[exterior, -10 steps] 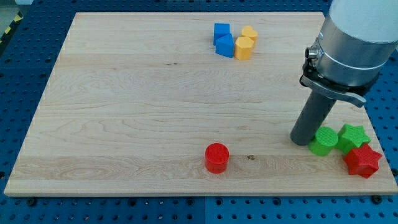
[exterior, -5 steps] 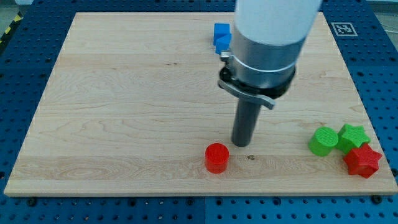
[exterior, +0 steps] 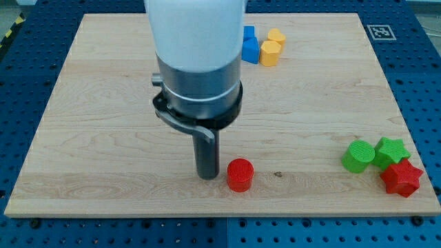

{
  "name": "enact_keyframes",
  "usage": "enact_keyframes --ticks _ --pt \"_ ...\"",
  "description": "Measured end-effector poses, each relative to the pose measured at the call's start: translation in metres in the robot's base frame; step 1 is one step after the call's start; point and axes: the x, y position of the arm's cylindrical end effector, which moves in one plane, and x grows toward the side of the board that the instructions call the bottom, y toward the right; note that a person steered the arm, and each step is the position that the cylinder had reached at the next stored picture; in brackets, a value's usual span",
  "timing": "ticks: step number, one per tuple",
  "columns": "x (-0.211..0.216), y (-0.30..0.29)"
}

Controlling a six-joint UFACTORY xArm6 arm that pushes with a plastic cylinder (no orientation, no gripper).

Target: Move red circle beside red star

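Moved left — my tip (exterior: 207,176) beside red circle (exterior: 240,174).

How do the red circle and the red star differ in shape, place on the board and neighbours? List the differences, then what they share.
Shape: the red circle is a round cylinder; the red star has points.
Place: the red circle sits near the view's bottom middle; the red star is at the bottom right corner.
Neighbours: the red circle has only my tip close on its left; the red star touches the green star.
Both are red.

bare board (exterior: 310,124) between red circle (exterior: 240,174), red star (exterior: 402,178)
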Motion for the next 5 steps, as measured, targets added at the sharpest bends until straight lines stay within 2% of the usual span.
enact_keyframes --ticks 4,5 --pt "0.005 0.128" --pt "0.016 0.135"
